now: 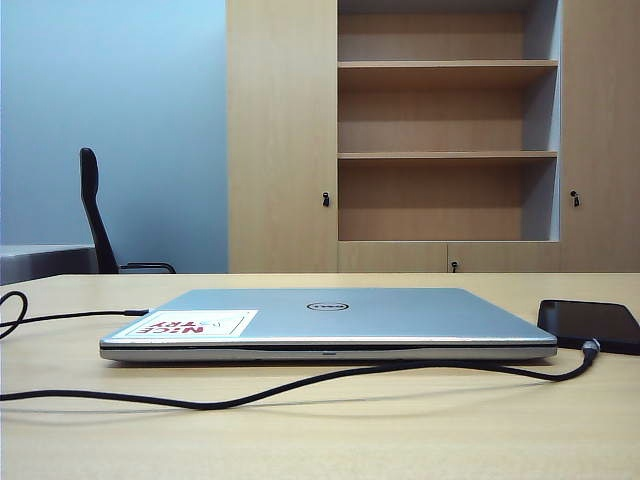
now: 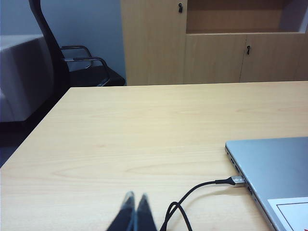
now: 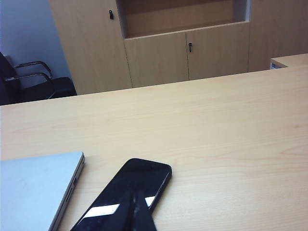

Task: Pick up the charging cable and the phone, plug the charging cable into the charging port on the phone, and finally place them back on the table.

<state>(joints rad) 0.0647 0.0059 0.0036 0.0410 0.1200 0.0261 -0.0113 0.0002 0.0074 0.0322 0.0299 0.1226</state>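
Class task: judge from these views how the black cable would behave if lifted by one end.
Likely floppy: the cable snakes in loose curves across the table. It probably trails and drags rather than lifting whole. One end sits at the laptop, so pulling may tug it.

a closed silver laptop [image 1: 330, 322] with a dell logo lies flat, a white sticker with red lettering [image 1: 190, 324] on one near corner of its lid. behind it stands a light-wood cabinet [image 1: 430, 135] with open shelves over small closed doors with dark knobs. a black office chair [image 1: 98, 215] sits beside a grey desk [image 1: 40, 262] against the pale blue wall.
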